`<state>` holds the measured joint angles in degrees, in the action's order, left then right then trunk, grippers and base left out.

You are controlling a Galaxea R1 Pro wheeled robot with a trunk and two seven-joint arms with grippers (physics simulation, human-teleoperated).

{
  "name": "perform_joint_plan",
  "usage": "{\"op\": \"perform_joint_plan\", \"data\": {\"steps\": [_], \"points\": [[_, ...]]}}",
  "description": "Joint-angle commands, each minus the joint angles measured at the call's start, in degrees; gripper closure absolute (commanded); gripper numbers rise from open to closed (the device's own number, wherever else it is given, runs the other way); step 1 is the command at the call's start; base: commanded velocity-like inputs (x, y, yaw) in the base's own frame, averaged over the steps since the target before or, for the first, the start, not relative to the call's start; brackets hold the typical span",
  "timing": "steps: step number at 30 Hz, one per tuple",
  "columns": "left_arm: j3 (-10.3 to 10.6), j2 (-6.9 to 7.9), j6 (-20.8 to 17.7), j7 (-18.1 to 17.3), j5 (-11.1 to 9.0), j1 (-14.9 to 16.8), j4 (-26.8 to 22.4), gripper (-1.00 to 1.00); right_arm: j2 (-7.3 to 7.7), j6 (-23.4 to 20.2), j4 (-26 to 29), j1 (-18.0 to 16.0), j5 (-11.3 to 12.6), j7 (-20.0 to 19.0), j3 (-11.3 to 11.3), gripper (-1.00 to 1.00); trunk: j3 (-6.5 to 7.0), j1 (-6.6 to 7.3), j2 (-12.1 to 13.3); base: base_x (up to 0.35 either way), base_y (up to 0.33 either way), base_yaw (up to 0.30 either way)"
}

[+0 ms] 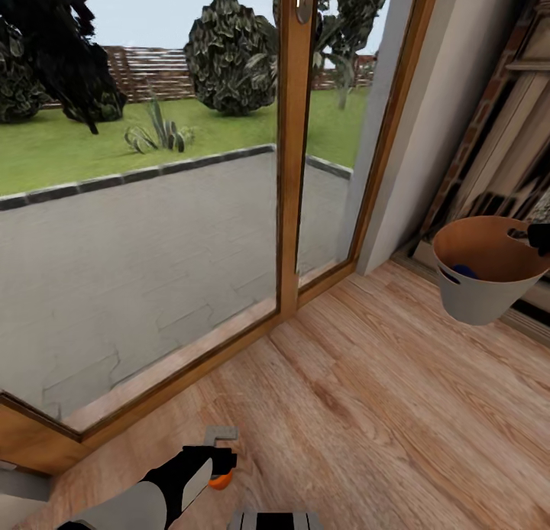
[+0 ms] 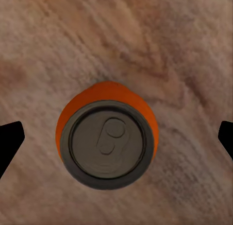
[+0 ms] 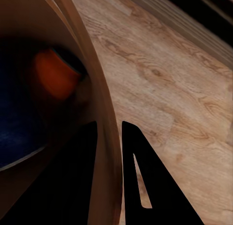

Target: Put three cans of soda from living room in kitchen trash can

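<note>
Bin (image 1: 477, 301) with blue can (image 1: 463, 271) inside

Plank floor (image 1: 367, 377), wood-framed glass doors (image 1: 287, 148), perhaps daylight.

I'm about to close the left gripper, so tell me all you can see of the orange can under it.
The small orange soda can stands upright on the plank floor, its grey top with pull tab facing the left wrist camera. The left gripper's fingertips flank it, open and apart from it.
</note>
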<state>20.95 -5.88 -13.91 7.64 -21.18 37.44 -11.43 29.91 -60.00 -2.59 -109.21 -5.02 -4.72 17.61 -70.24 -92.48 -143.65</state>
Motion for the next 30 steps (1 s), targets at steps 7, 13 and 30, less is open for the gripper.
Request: {"op": "perform_joint_plan", "data": {"steps": [7, 13, 30], "points": [[-0.02, 0.0, 0.1, -0.07, 0.0, 0.0, -0.01, -1.0, 0.05, 0.0, 0.04, -0.04, 0.01, -0.12, 0.03, 1.0, -0.88, -0.1, -0.06, 0.0, 0.0, 0.0], [-0.03, 0.01, 0.15, -0.08, 0.0, 0.0, -0.07, -1.0, -0.01, 0.0, 0.04, -0.04, 0.01, -0.12, 0.86, 1.0, -1.32, -0.15, -0.09, 0.0, 0.0, 0.0], [-0.03, 0.08, 2.35, -0.08, -0.05, 0.0, -0.08, -1.0, -0.07, 0.0, 0.04, -0.04, 0.01, -0.12, 1.37, 1.0, -1.32, -0.15, -0.09, 0.0, 0.0, 0.0]]}}
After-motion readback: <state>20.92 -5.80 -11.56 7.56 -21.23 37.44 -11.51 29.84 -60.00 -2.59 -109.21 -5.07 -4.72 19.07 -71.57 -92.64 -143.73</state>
